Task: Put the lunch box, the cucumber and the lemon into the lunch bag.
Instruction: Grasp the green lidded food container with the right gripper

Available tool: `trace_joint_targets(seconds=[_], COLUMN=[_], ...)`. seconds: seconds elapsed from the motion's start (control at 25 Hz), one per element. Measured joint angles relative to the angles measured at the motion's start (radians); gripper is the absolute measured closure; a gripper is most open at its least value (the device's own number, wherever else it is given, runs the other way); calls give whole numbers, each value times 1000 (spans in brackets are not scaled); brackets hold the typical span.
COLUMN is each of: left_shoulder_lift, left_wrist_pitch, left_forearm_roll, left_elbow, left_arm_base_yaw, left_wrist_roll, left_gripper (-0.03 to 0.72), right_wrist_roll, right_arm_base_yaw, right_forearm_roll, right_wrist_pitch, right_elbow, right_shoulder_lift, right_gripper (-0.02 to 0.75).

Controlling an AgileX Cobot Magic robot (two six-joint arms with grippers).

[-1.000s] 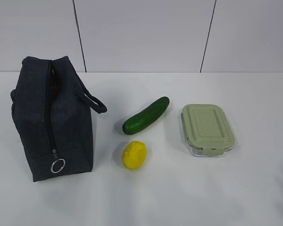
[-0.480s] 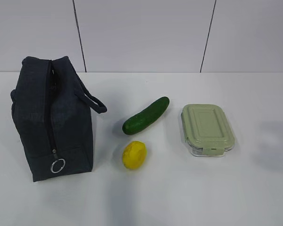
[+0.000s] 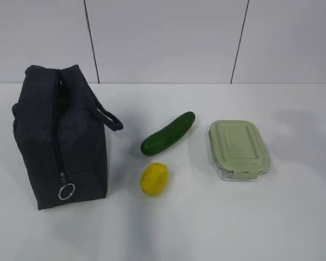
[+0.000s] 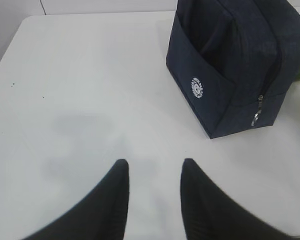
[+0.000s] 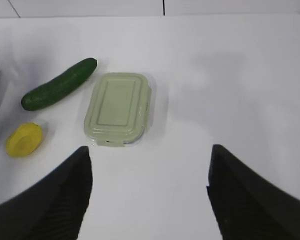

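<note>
On the white table (image 3: 206, 228) I count four things: one lunch bag (image 3: 60, 136), one cucumber (image 3: 168, 133), one lemon (image 3: 154, 178) and one lunch box (image 3: 239, 149). The bag stands on the left with its zipper open, the silver ring pull (image 3: 66, 191) hanging low on the near end and a loop handle sticking out toward the cucumber. The cucumber lies at a slant in the middle, the lemon just in front of it and apart from it, and the lunch box sits to the right with its sage-green lid on. Nothing is in the bag; all three items rest on the table outside it.

From the front, neither arm is in the picture. Only the wrist cameras show them, two grippers in all. The left gripper (image 4: 152, 172) hangs over bare table, well short of the bag, its dark fingers (image 4: 112, 200) parted by a modest gap with nothing between them. That camera also shows a small round white logo (image 4: 196, 86) on the bag's side, which the front view does not show, and only slivers of green and yellow at its right edge. The right gripper (image 5: 150, 162) hovers above the table near the lunch box, jaws spread wide and empty. Its camera takes in the box, cucumber and lemon together, with just a corner of the bag at the left edge.
</note>
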Motion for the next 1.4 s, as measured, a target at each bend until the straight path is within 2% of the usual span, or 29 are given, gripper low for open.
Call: trace_joint_targets(seconds=[0.36, 0.84, 0.96, 1.2, 1.4], left_shoulder_lift=[0, 0, 0, 0, 0], left_wrist_pitch=[0, 0, 0, 0, 0], left_forearm_roll=[0, 0, 0, 0, 0], left_elbow=[0, 0, 0, 0, 0], left_arm_base_yaw=[0, 0, 0, 0, 0], left_wrist_roll=[0, 0, 0, 0, 0], left_gripper=[448, 448, 448, 448, 448], right_wrist_roll=[12, -297, -407, -601, -731], right_arm_base_yaw=[0, -7, -37, -162, -270], right_forearm_roll=[84, 398, 527, 762, 867], right_wrist_pitch=[-11, 47, 88, 160, 201], right_elbow=[-41, -253, -294, -336, -339], right_shoulder_lift=[282, 611, 685, 817, 890], right_gripper=[175, 175, 175, 175, 175])
